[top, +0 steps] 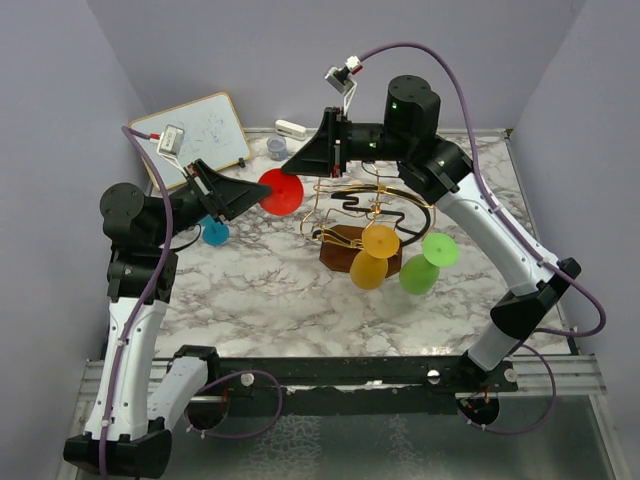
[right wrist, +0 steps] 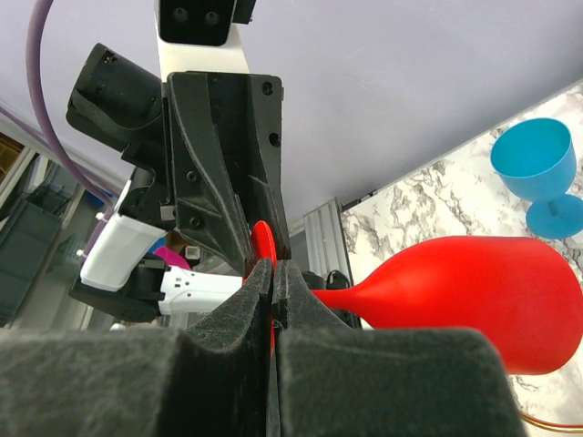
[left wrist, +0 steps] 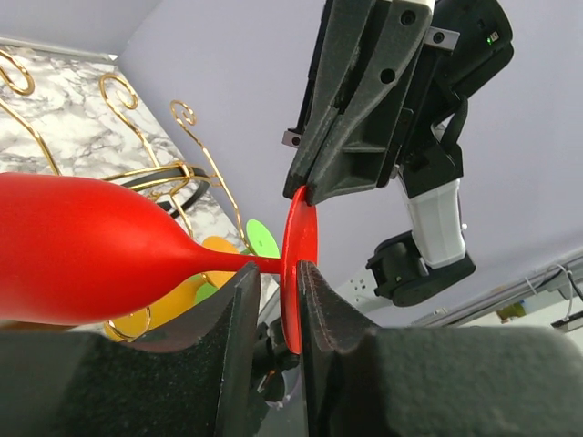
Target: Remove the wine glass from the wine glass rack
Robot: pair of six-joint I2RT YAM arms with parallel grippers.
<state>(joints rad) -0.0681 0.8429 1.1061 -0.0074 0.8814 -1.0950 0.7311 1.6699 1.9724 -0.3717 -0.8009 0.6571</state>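
On my overhead feed the marble-patterned table (top: 260, 300) carries a whiteboard (top: 195, 130) with faint scribbles, lying askew at the far left. Just right of it, near the far edge, I see a small grey-blue cup (top: 276, 148) with a white block (top: 290, 128) behind it. A blue goblet (top: 214, 233) stands upright left of centre.

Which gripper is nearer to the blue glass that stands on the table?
Left. The left gripper is at the red glass, close to the blue glass; the right gripper meets the red glass from the other side, farther from the blue one.
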